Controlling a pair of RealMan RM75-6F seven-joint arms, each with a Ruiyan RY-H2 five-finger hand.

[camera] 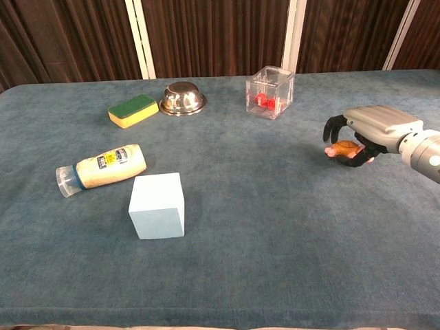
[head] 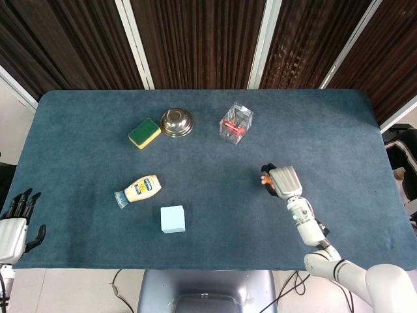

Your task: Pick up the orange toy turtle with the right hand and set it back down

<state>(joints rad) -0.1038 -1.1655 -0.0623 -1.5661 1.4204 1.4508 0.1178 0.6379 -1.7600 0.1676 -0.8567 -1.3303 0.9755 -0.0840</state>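
The orange toy turtle [camera: 344, 146] with pink feet sits inside the curled fingers of my right hand [camera: 368, 130], at the right side of the table. The hand grips it from above, dark fingers [camera: 335, 127] wrapped around its far side. It hangs close to the blue cloth; I cannot tell whether it touches. In the head view only a bit of the turtle [head: 266, 180] peeks out left of the right hand [head: 282, 181]. My left hand [head: 16, 222] hangs off the table's near left corner, fingers apart and holding nothing.
A clear box [camera: 270, 91] with red pieces stands behind and left of the right hand. Further left are a steel bowl [camera: 183, 97], a green-yellow sponge [camera: 133, 110], a lying mayonnaise bottle [camera: 103, 168] and a pale blue cube [camera: 157, 205].
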